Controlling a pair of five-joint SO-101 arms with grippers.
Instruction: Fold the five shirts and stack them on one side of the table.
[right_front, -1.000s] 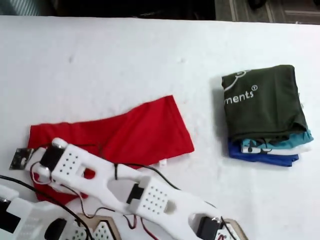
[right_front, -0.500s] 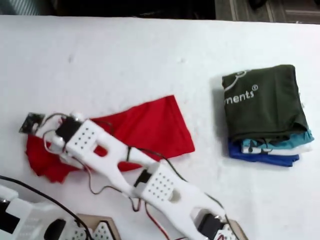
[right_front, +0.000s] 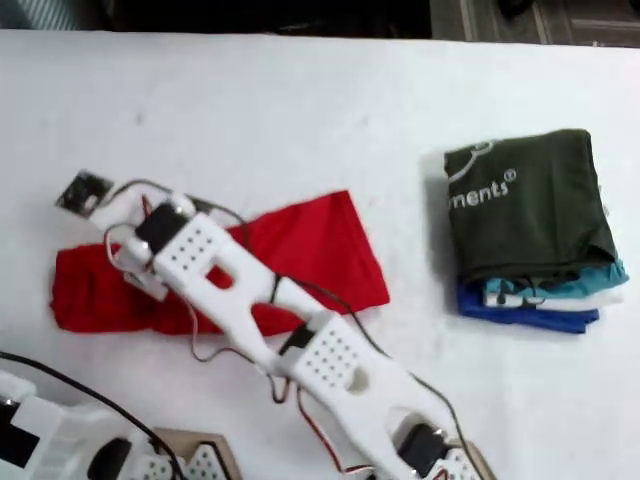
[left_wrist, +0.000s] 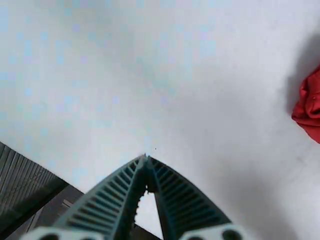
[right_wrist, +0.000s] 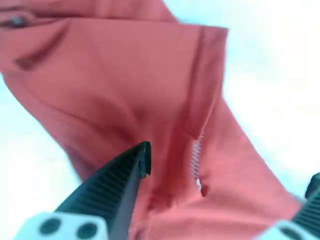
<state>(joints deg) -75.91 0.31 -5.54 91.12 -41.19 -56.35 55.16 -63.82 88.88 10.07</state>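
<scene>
A red shirt (right_front: 310, 250) is lying in a long, rumpled band across the left half of the table (right_front: 300, 100). It is running from near the left edge toward the middle, closer to the near edge where the arms are mounted. The right arm (right_front: 330, 365) is stretching diagonally from the near edge across the shirt, its wrist hanging over the bunched left end of the cloth. The right gripper (right_wrist: 228, 167) is standing spread wide above the red fabric, one ribbed finger to each side of a seam. Whether the fingers are touching the cloth cannot be made out.

The left arm (right_front: 40, 430) is sitting back at the near left corner. The left gripper (left_wrist: 145, 160) is pressed together with its tips meeting and nothing between them. It is pointing at bare white tabletop, with a fold of the red shirt lying well off to one side.

Near the right edge, a stack of folded shirts (right_front: 530, 260) is sitting well apart from the red one. A dark green shirt (right_front: 525, 195) is lying on top, and layers of teal, white and blue are showing along the stack's near side.
</scene>
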